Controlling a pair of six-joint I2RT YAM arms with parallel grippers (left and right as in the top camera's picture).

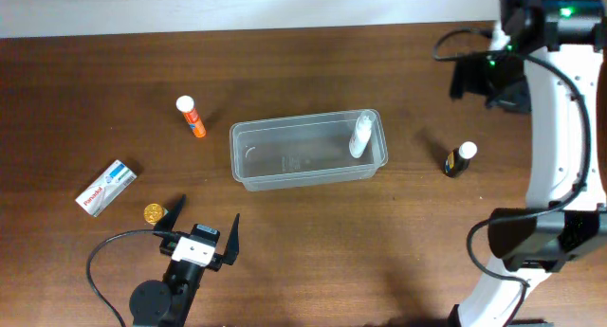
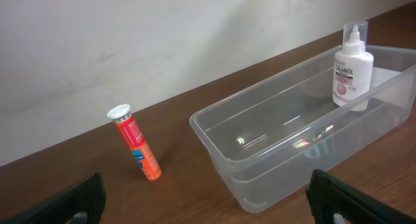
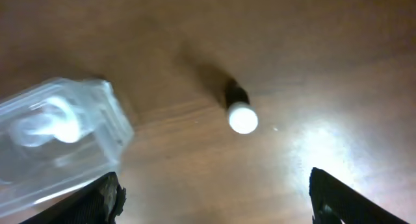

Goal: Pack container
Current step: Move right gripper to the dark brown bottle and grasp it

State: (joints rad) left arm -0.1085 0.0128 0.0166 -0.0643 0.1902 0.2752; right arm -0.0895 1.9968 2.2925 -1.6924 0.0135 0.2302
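The clear container [image 1: 285, 162] sits mid-table with a white pump bottle [image 1: 360, 135] standing in its right end. From the left wrist the container [image 2: 260, 178] lies ahead to the right, the pump bottle [image 2: 352, 68] at its far end. An orange tube [image 1: 192, 117] lies to the container's left, also seen as the orange tube [image 2: 136, 143]. A small dark bottle with a white cap [image 1: 461, 159] stands right of the container. My left gripper [image 1: 205, 221] is open near the front edge. My right gripper [image 1: 479, 83] is open and empty, high above the dark bottle [image 3: 240, 113] and the container's corner [image 3: 104, 130].
A white and blue box [image 1: 106, 187] lies at the far left, with a small gold round object [image 1: 153, 212] just right of it, close to my left gripper. A pale wall runs along the table's back edge. The right arm's white links stand along the right side.
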